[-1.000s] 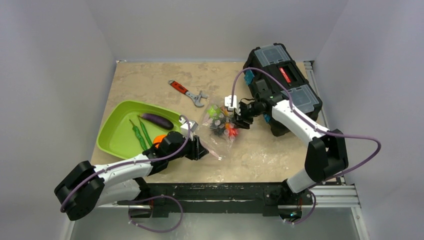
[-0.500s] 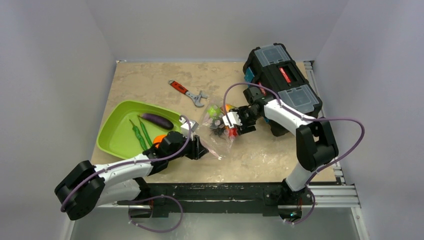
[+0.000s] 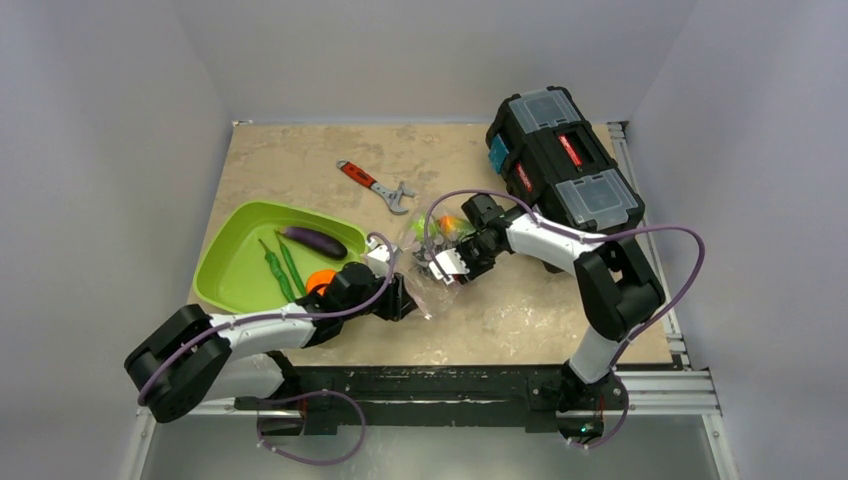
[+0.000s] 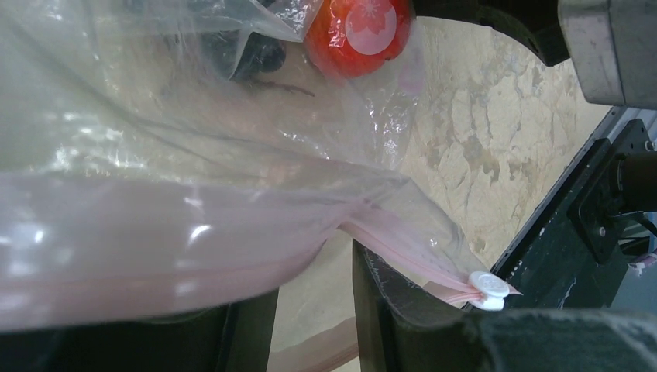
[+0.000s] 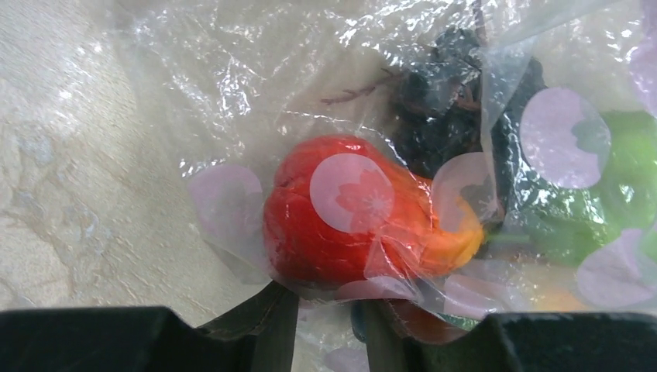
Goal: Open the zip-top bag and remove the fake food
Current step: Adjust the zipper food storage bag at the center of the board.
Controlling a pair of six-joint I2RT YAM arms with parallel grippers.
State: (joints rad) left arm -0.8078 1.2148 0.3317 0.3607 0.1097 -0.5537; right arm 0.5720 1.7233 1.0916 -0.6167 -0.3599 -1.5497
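The clear zip-top bag (image 3: 428, 283) lies mid-table and holds a red piece (image 5: 333, 225), a dark piece (image 5: 442, 124) and green bits (image 5: 596, 209). My left gripper (image 3: 402, 298) is at the bag's near-left corner. In the left wrist view its jaws (image 4: 318, 267) stand narrowly apart. The pink zip strip (image 4: 403, 248) bends over their tips to the white slider (image 4: 490, 288). My right gripper (image 3: 447, 266) presses on the bag's right side. Its jaws (image 5: 329, 298) stand close together on a plastic fold just below the red piece. A purple eggplant (image 3: 313, 241), green pods (image 3: 280, 265) and an orange fruit (image 3: 318, 279) lie in the green tray (image 3: 225, 270).
A red-handled wrench (image 3: 375, 186) lies behind the bag. A black toolbox (image 3: 565, 165) stands at the back right, close to my right arm. The green tray sits at the left, touching my left forearm.
My right gripper has turned and come down onto the bag. My left gripper has stayed at the bag's corner; its arm shifted slightly.
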